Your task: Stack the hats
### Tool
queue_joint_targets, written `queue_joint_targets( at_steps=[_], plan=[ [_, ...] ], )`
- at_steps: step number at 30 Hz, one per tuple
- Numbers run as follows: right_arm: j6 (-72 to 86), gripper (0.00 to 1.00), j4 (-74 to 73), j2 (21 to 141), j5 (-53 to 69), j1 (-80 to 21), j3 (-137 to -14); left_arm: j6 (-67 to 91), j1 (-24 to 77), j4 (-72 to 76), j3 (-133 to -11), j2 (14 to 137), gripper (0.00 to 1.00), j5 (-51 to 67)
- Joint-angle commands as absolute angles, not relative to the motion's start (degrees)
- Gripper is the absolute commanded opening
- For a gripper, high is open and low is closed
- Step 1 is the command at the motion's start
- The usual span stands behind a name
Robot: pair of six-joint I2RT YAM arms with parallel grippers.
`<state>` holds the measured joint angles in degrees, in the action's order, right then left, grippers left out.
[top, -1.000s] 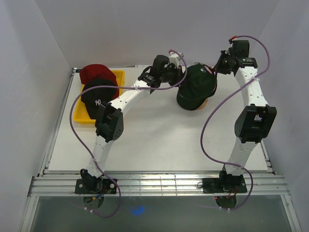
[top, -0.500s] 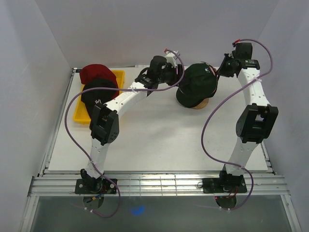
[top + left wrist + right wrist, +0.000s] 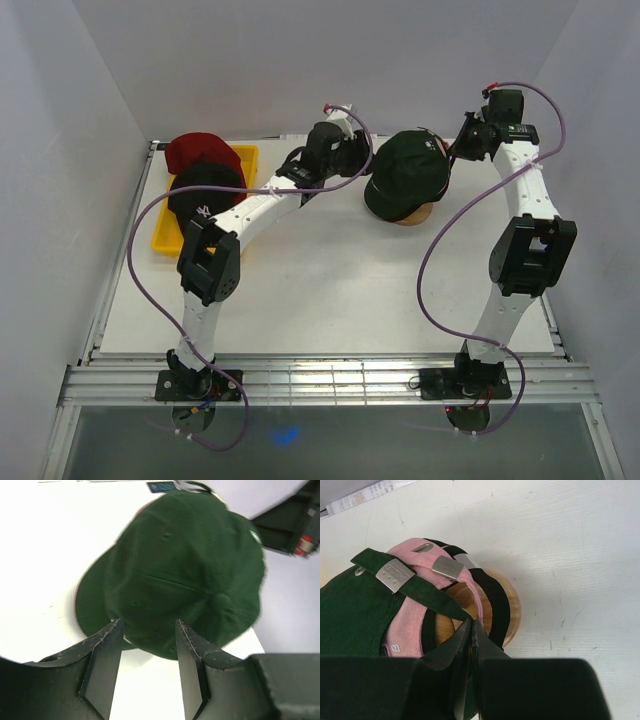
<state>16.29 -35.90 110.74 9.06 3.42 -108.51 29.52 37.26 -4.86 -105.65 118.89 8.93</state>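
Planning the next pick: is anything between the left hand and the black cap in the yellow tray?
Nothing visible does. The black cap lies uncovered in the yellow tray, with the red cap behind it, not over it. The left hand, open, is beside the green cap; only the arm's own forearm spans the gap.

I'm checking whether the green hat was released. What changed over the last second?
The left end effector backed slightly left, away from the green hat, fingers open, its elbow swinging left. The right end effector, shut at the hat's rear straps, shifted slightly right. The green hat stayed on the wooden stand; the red hat and black hat stayed at the yellow tray.
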Motion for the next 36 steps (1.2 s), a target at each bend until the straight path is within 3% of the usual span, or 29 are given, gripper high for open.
queue_joint_targets(
  at_steps=[1, 5, 16, 36],
  plan=[
    [16.17, 0.08, -35.33, 111.36, 8.26, 4.39, -107.4, 32.52, 37.62, -6.67, -106.43, 114.96, 0.56, -3.31],
    [16.43, 0.08, -35.07, 111.88, 9.05, 4.39, -107.31, 35.5, 37.53, -11.25, -110.82, 118.73, 0.52, -9.57],
    [17.14, 0.08, -34.8, 115.13, 11.07, 4.39, -110.39, 37.53, 37.53, -17.93, -122.69, 131.74, 0.51, -11.25],
    [17.84, 0.08, -30.59, 114.87, 13.97, 4.48, -104.86, 38.23, 42.01, -11.87, -110.57, 131.31, 0.47, -7.03]
  ],
)
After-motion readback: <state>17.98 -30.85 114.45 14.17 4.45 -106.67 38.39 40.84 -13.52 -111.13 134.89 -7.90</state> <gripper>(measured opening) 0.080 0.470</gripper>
